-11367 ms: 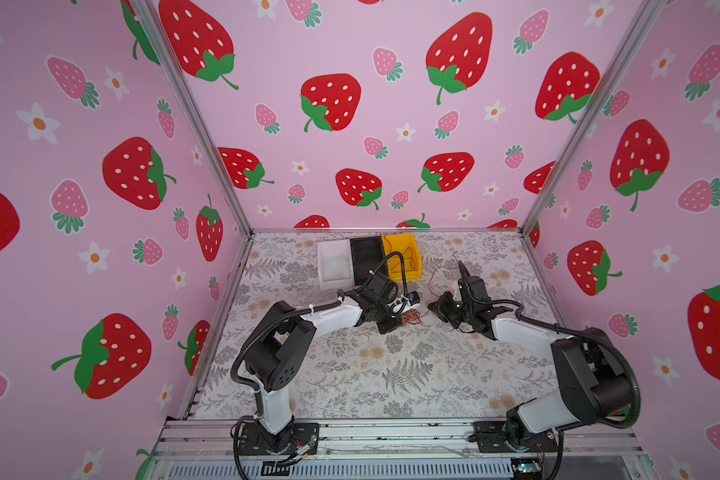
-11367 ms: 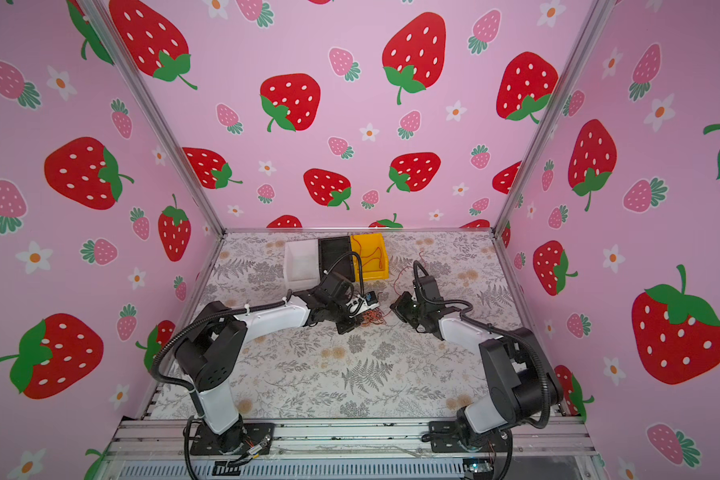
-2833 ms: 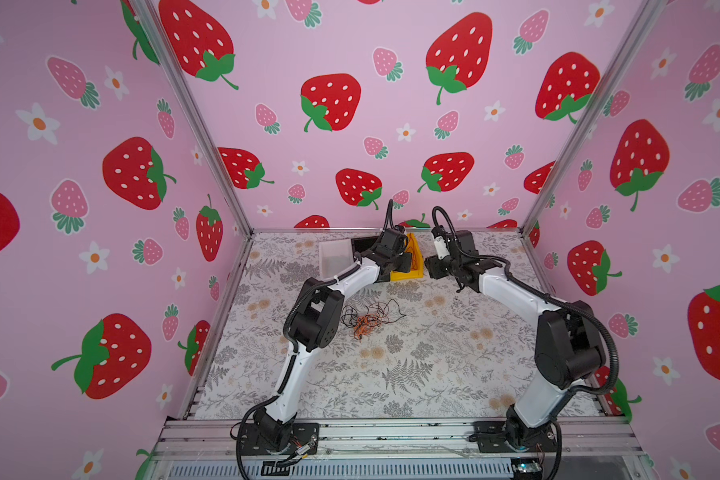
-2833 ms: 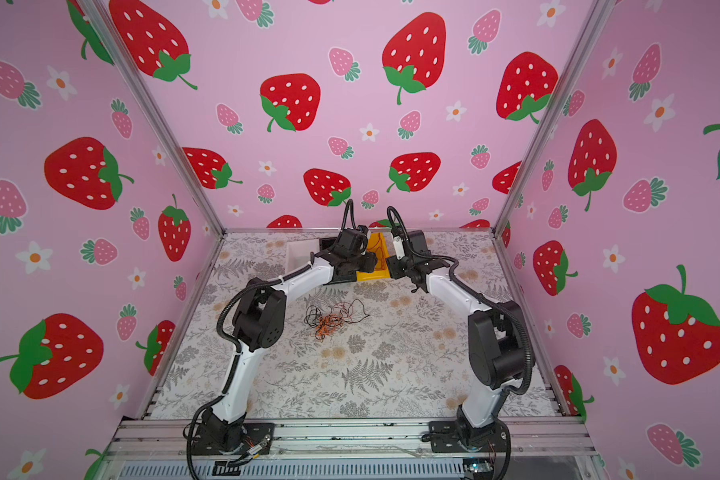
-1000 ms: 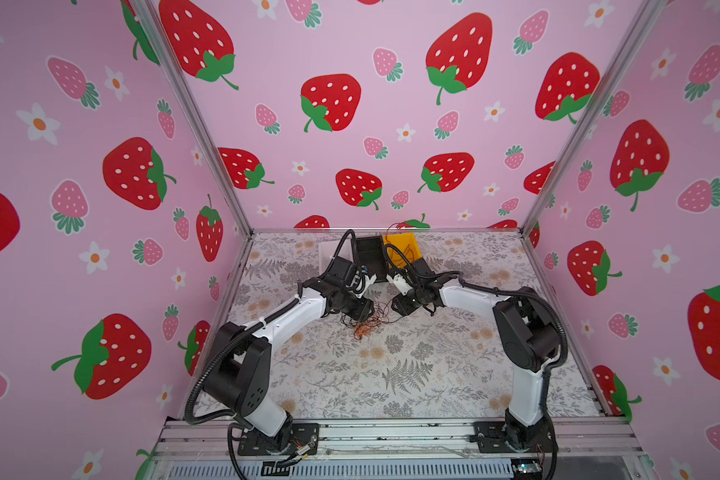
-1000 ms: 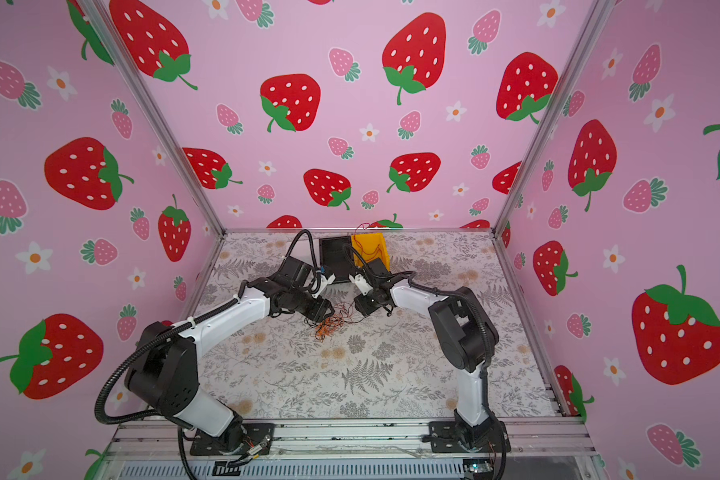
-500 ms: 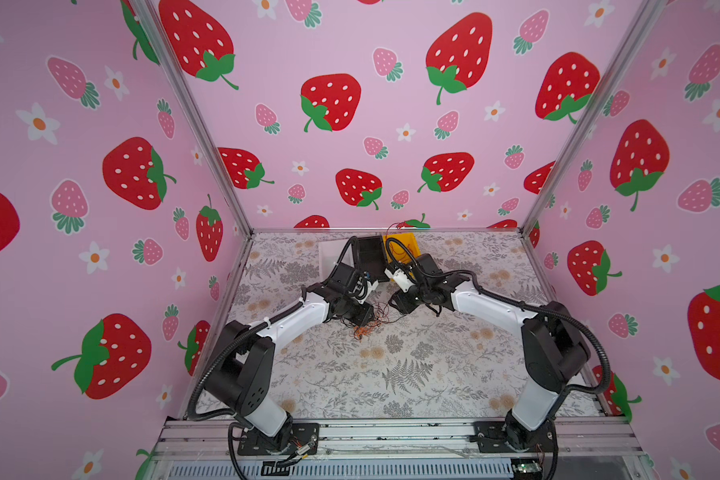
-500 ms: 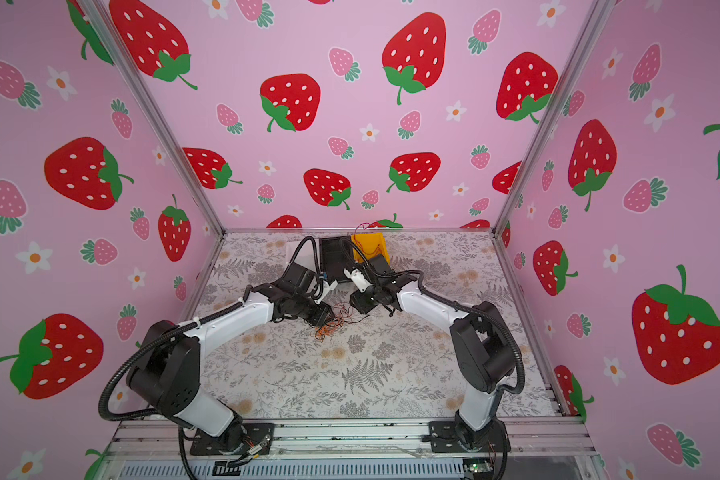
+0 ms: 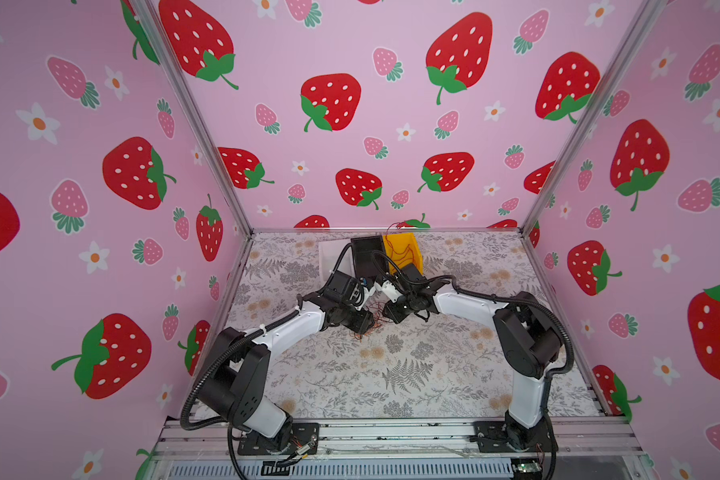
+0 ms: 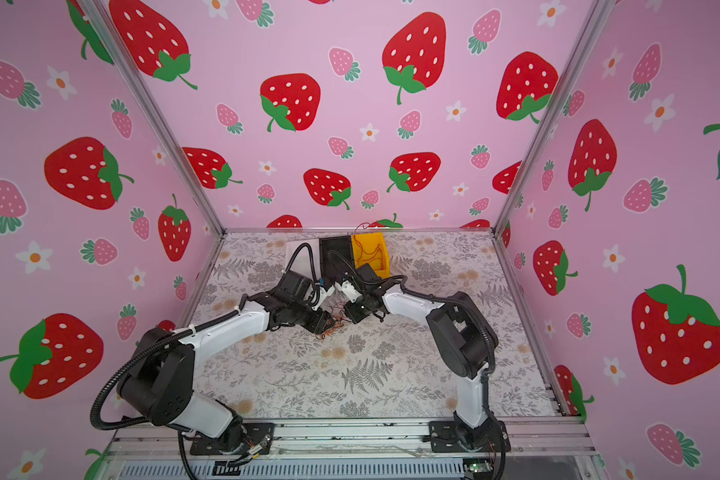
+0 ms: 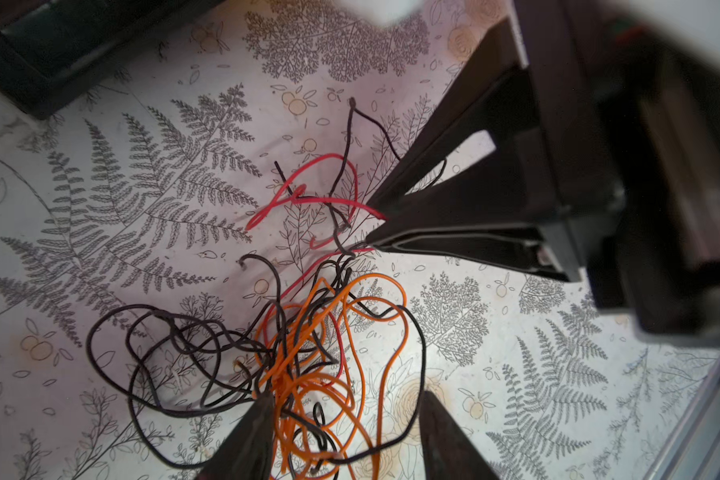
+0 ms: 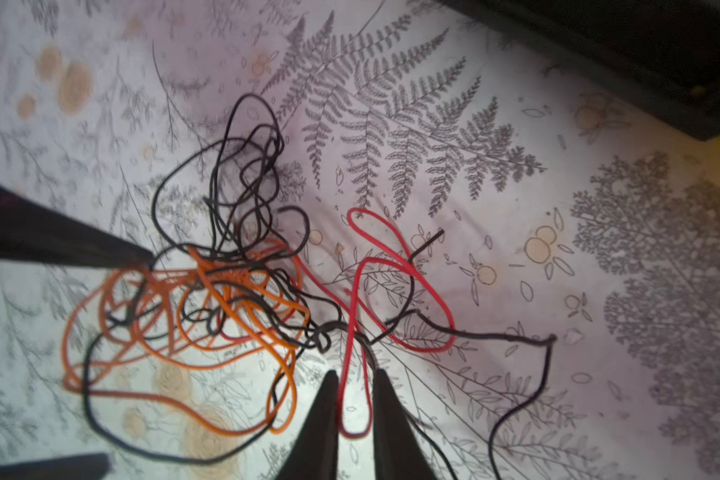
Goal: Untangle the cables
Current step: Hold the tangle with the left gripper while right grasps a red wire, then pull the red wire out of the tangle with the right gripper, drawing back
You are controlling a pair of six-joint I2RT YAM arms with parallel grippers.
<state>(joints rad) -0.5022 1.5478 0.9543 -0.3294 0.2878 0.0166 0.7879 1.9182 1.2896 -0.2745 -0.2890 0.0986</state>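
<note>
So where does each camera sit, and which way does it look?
Both top views: high at the front, facing down and toward the back wall; the left arm and right arm whole, meeting over the cables.
Left wrist: on the left arm, looking along the left gripper, its fingers straddling the orange cables.
Right wrist: on the right arm, looking along the right gripper, a red cable loop between its fingers.
Shared: both wrist views show the same tangle and the opposite gripper.

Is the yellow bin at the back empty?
Not empty: thin red cables lie looped inside the yellow bin, one sticking up above its rim.
</note>
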